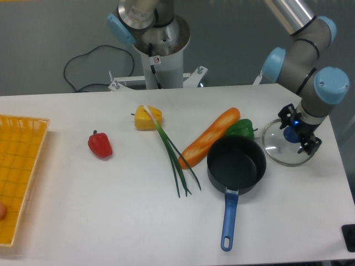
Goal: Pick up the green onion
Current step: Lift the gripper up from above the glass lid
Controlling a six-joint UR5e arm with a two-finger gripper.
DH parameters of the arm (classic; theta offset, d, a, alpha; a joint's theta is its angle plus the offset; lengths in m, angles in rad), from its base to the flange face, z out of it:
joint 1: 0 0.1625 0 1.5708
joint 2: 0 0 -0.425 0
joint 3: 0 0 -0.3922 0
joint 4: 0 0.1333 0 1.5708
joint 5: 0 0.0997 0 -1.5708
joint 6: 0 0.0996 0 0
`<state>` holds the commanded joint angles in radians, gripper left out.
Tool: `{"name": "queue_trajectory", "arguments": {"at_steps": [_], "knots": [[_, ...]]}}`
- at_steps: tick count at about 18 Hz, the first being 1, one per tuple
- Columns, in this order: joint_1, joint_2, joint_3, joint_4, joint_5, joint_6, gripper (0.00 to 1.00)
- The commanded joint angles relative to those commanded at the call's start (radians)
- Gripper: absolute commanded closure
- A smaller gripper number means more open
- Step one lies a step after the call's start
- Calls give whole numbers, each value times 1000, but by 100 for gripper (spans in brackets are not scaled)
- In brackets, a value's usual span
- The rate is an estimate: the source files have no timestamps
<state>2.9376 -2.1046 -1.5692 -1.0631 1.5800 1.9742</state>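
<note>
Pan [237, 164], green onion [173, 152] alongside

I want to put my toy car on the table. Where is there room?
Bare spots: between the yellow basket and the red pepper, and along the front edge left of the pan handle. It is crowded in the middle, where the green onion, carrot and pan sit close.

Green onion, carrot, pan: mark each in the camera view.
green onion [173, 154]: camera view, mid-stalk.
carrot [211, 137]: camera view, middle of body.
pan [228, 213]: camera view, blue handle.
</note>
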Motion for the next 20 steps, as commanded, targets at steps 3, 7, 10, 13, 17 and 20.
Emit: {"name": "queue_trajectory", "arguments": {"at_steps": [3,7,10,13,17,20], "knots": [[-21,5,0,-2,-3,-49,0],[-52,9,-3,-2,-2,-146,0],[-60,18,-17,-2,-3,-161,0],[-72,26,-24,-2,-27,-195,0],[-80,44,-43,-2,-69,-273,0],[-80,58,-43,-2,-147,-366,0]]}}
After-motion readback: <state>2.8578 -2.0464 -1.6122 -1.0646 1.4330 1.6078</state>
